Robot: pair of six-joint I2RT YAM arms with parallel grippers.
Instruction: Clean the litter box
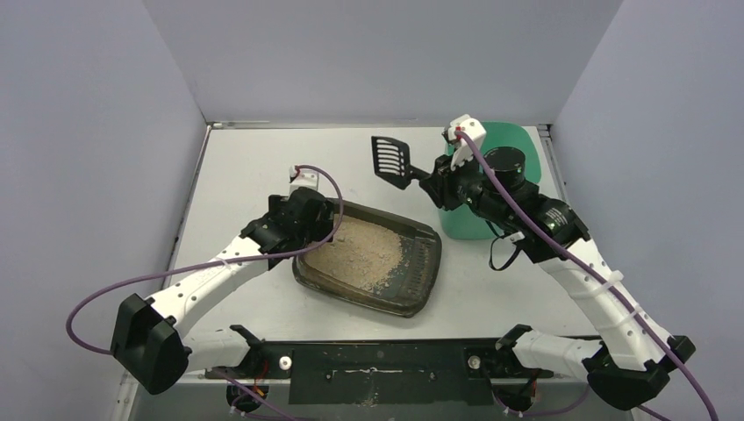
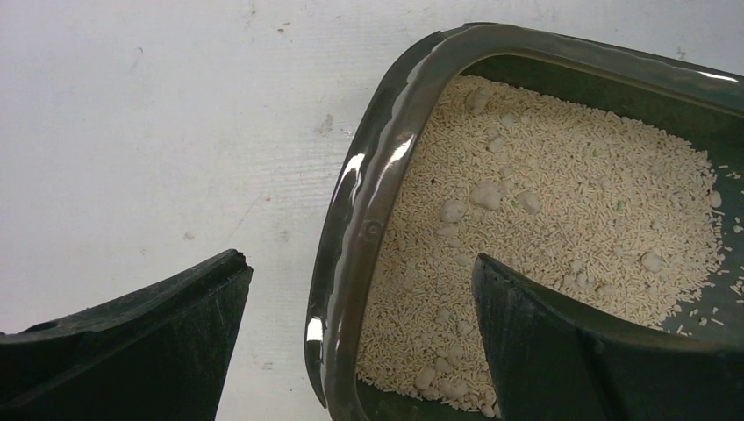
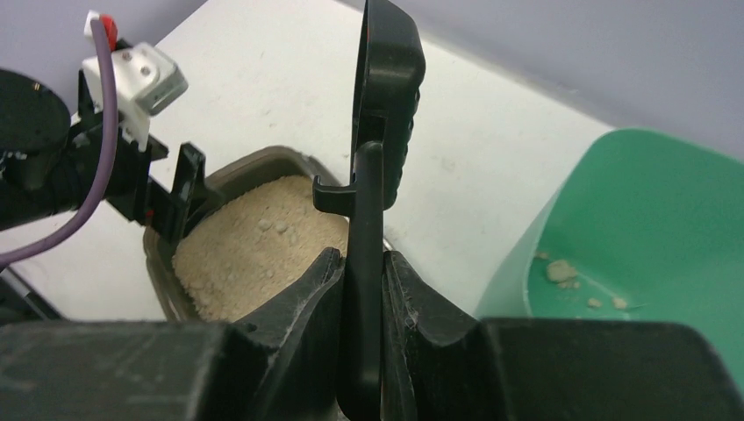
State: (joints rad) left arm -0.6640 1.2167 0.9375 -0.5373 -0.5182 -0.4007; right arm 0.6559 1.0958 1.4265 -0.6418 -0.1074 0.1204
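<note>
Overhead: litter box (image 1: 423,267) centre table, near arms; scoop (image 1: 392,160) aloft beside green bin (image 1: 519,140), probably for ferrying clumps.

Left wrist: left gripper (image 2: 360,263) spread, straddling box rim, likely to steady it.

Right wrist: right gripper (image 3: 361,267) pinching scoop handle.

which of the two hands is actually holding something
The right hand, shut on the black scoop near the green bin; the left hand stands open astride the litter box rim, gripping nothing.

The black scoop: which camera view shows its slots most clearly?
The top external view: the scoop faces the camera there, slots visible, held by the right gripper. The right wrist view shows it only edge-on, its handle between the gripper's fingers. The left wrist view does not show it.
</note>
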